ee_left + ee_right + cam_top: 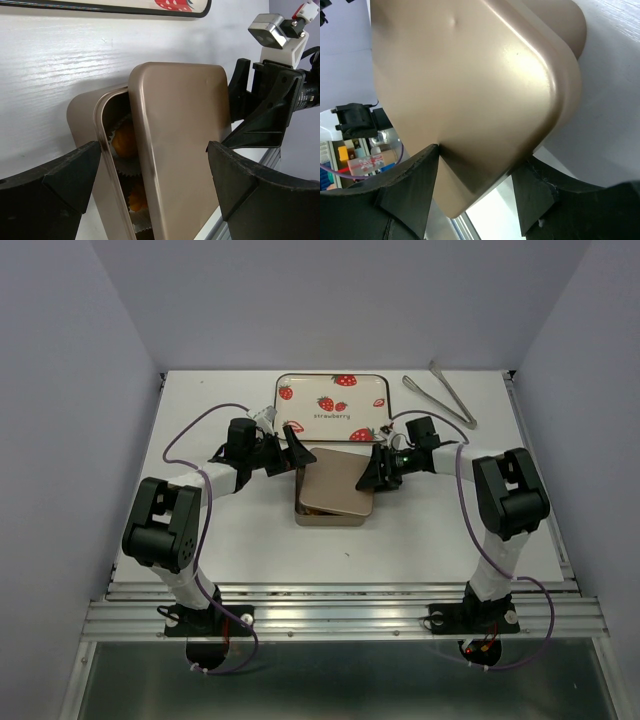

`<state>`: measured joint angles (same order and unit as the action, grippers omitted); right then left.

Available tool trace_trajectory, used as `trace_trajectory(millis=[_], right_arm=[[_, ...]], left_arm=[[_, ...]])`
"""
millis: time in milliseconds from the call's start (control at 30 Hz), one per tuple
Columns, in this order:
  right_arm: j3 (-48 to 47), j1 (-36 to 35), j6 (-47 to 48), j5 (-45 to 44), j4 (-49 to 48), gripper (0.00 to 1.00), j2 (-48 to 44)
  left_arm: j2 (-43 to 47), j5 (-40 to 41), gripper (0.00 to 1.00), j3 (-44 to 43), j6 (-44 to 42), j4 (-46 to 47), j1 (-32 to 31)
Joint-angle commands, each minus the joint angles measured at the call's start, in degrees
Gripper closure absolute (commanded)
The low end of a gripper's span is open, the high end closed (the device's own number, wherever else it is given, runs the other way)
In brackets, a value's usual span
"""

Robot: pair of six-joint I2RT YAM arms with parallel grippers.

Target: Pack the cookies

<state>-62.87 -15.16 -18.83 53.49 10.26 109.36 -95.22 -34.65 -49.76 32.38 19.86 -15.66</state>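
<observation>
Left wrist view: your cookies [124,142] sit inside the tin [85,112] under a skewed lid [180,150]. Your right claw [476,159] straddles the lid's corner and your left claw [154,149] gapes wide. Press now and the lid may jam crooked or slip free.

White surface carrying a tin, a tray and a pair of tongs.

The surface [440,530] is a white board, faintly grained in the left wrist view, closed in by pale panels [60,390] on three sides and ending at the near edge in an aluminium rail [340,618]. A champagne-gold rectangular tin [330,518] sits near the middle, its lid [335,485] askew on top so that a gap shows along one side. Just beyond the tin, at the far edge, lies a cream rectangular tray [300,412] with a dark rim and printed red strawberries. Metal tongs [452,398] lie toward the far right corner, beside the tray and well apart from the tin.
</observation>
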Motion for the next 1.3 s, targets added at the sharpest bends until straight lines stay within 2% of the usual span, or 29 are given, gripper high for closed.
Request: trace_trajectory(millis=[0,600,1000,1267], right_arm=[[-2.34,-1.72,2.57,-3.66,2.31,0.37,-2.57],[-8.85,-4.96,5.47,-13.76,10.39,0.31,-4.24],[-11.22,-6.11,5.91,-20.0,12.24,0.2,-5.12],[-12.8,-6.11,7.14,-20.36,12.15,0.14,-5.56]], left_arm=[[1.79,-1.29,0.01,-1.57,-0.83,0.53,-0.25],[3.29,0.29,0.01,-1.4,-1.18,-0.87,-0.16],[3.99,1.78,0.01,-1.4,-1.97,-2.37,-0.25],[4.87,2.31,0.01,-1.13,-1.8,-2.72,-0.16]])
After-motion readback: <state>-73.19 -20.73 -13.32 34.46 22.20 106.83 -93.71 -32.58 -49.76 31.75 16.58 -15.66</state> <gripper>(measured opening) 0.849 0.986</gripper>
